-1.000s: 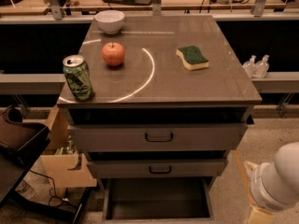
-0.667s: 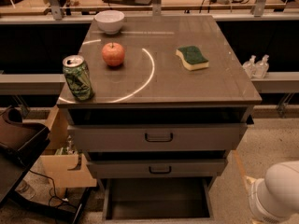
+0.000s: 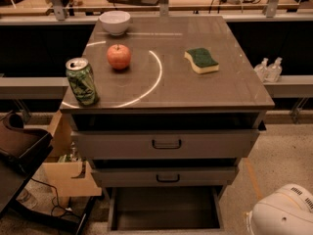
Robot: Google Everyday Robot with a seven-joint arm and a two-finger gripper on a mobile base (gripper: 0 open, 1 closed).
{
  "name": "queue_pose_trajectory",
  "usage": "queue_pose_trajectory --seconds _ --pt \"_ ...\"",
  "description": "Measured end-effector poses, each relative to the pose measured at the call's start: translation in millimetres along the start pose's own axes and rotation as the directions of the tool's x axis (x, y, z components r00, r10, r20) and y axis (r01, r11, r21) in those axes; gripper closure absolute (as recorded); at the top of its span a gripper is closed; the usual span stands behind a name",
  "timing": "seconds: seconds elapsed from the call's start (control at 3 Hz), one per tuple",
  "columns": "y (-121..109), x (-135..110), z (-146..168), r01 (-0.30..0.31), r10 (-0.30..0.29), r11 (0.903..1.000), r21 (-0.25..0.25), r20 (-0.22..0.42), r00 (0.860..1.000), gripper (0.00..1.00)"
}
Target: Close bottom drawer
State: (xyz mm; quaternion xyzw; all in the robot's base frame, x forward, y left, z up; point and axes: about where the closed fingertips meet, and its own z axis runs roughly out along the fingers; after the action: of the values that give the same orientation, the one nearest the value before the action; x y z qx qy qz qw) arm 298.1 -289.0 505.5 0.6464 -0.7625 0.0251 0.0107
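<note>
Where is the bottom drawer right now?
Camera view, bottom centre: the bottom drawer sits pulled open under the middle drawer, its dark inside showing. A white arm shell is at its right; the gripper is out of frame.

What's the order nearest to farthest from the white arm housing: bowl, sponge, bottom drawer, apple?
Gripper out of view; arm housing sits lower right.
1. bottom drawer, open, beside it
2. sponge, right side
3. apple, left
4. bowl, back left

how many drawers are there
3: the top drawer under the tabletop, the middle drawer below it, the bottom drawer pulled out near the floor. The hand is out of view.
</note>
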Motion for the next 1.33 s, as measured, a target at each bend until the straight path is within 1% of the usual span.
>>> queue_pose_trajectory --seconds 0.33,0.67,1.0,1.33 --pt "20.3 -11.1 39.5 0.071 -0.073 0.9959 -0.056 -0.040 0.996 0.47" --pt "29.1 -15.6 56.0 0.097 -0.102 0.9920 -0.080 -0.060 0.993 0.72" --pt "28.8 -14.7 55.1 0.094 -0.099 0.9925 -0.078 -0.060 0.993 0.96" --pt "29.1 -14.4 55.1 0.094 -0.098 0.9925 -0.079 -0.060 0.993 1.00"
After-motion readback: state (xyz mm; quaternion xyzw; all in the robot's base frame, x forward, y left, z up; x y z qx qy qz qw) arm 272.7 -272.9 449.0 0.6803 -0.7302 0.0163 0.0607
